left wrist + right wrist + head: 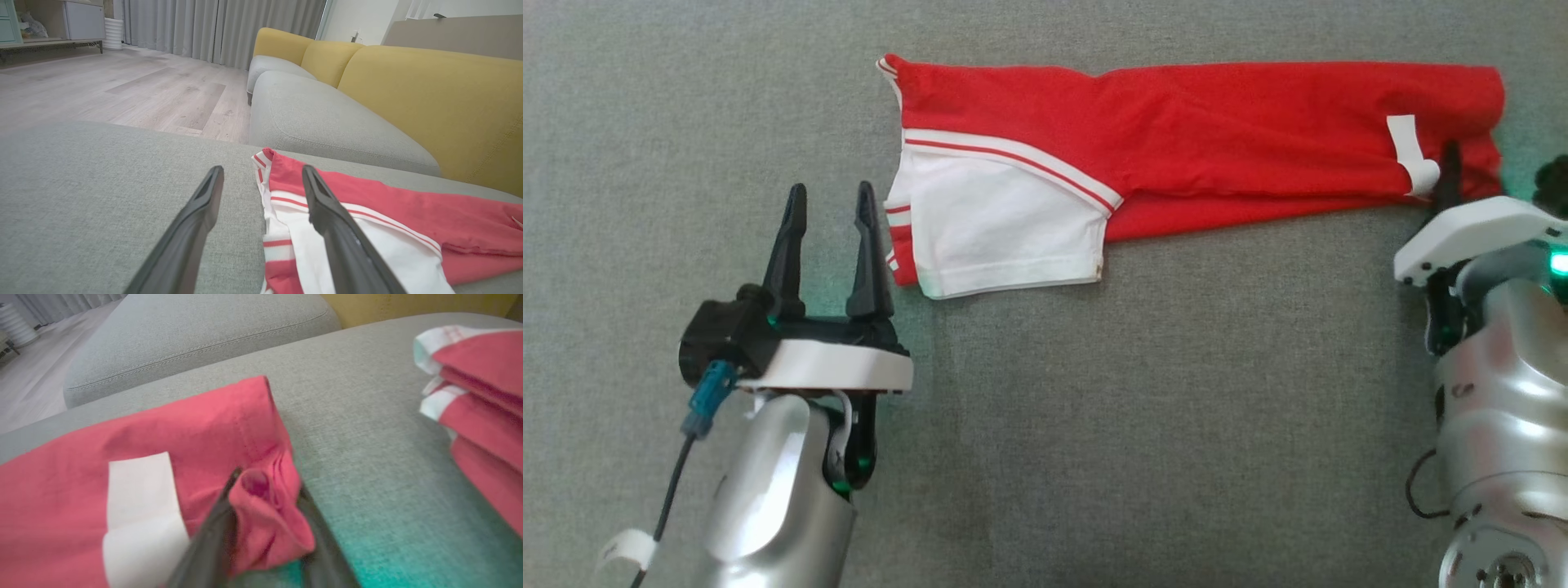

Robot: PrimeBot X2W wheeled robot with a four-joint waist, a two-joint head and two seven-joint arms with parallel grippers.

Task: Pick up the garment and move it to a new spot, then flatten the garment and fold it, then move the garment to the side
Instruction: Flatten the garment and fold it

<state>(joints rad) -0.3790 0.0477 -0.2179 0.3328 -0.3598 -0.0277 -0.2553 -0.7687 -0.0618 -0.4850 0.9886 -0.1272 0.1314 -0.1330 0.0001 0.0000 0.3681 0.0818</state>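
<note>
The grey cushion [1045,457] gives you room, but by my judgement its weave will drag on anything you pull across it. The garment [1192,122] lies along the far side as a long folded strip, with its white-and-red end at the left and its plain red end at the right. A stack [482,416] of folded red pieces sits on the same cushion, apart from that right end. A wide swing that way could knock it over. Your left gripper [829,216] stands wide open and holds nothing. It is just beside the garment's left edge, and its right finger does not touch the cloth. Your right gripper [267,486] is part-closed at the near right corner, with a bunched fold of red cloth filling the gap between its fingers. That view is blurred, so you cannot tell how many layers are caught. If it has only the top layer, a lift will peel the fold open. If you raise the right end while the left hand is empty, the strip will trail, twist and lose its shape. The bunch is small and may slip out under the garment's weight. The white tag [1413,155] lies just left of that grip and could curl under or get pinched.
</note>
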